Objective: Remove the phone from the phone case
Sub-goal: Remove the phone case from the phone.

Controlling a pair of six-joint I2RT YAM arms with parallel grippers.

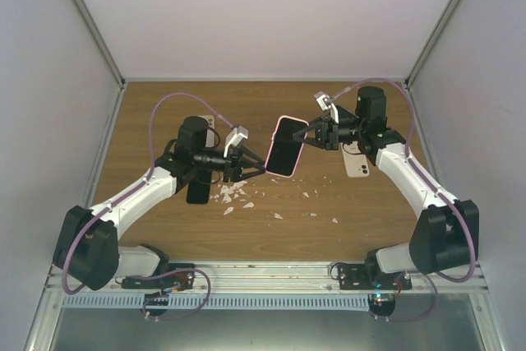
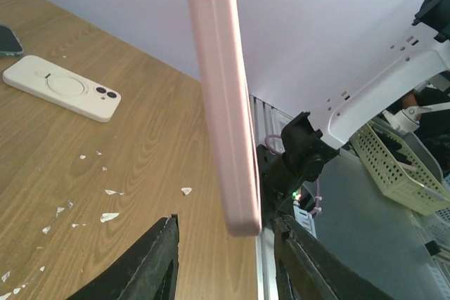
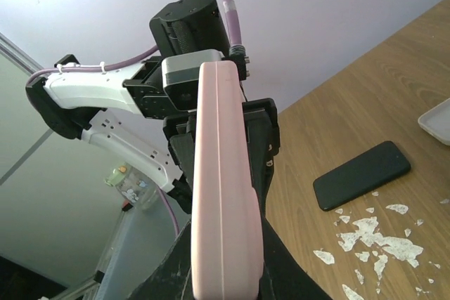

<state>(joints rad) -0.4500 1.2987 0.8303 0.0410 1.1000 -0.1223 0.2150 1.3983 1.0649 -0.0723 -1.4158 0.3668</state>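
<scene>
Mid-air, the phone sits in its pink phone case, prying not yet begun
Our right gripper pinches the case's 1 o'clock end above the table middle; our left gripper, fingers spread, straddles the 7 o'clock corner. Next, we judge, it should close on the case lip and peel. Air is open all round; the white phone at 3 o'clock and black phone at 9 lie apart

Overhead view; 2 wrist views share pink case.
</scene>
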